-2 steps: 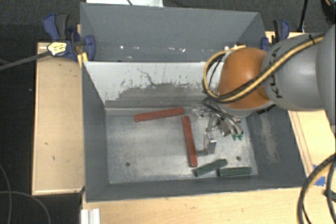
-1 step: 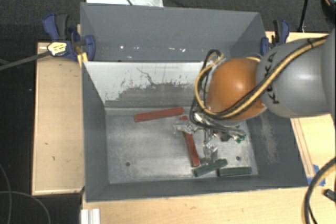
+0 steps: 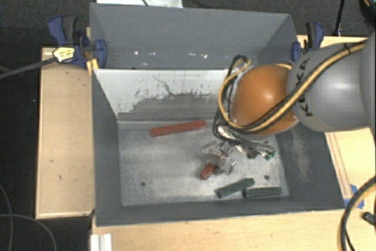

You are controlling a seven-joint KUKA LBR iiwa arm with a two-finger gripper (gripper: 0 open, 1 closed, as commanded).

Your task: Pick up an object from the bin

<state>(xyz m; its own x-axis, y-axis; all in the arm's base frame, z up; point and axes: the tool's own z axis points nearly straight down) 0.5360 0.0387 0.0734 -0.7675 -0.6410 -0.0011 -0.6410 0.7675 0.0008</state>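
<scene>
My gripper (image 3: 221,157) is low in the middle of the bin, under the orange wrist cover. A small reddish-brown block (image 3: 207,171) lies on the floor right at its lower left tip, touching or nearly touching it. A long reddish-brown stick (image 3: 177,127) lies flat to the upper left, near the back wall and apart from the gripper. Two dark green sticks lie end to end near the front wall, one (image 3: 234,187) just below the gripper and one (image 3: 262,191) to its right.
A small green bit (image 3: 270,154) peeks out beside the wrist on the right. The arm and its cables cover the bin's right rear part. The left half of the floor is bare scratched metal apart from the long reddish-brown stick.
</scene>
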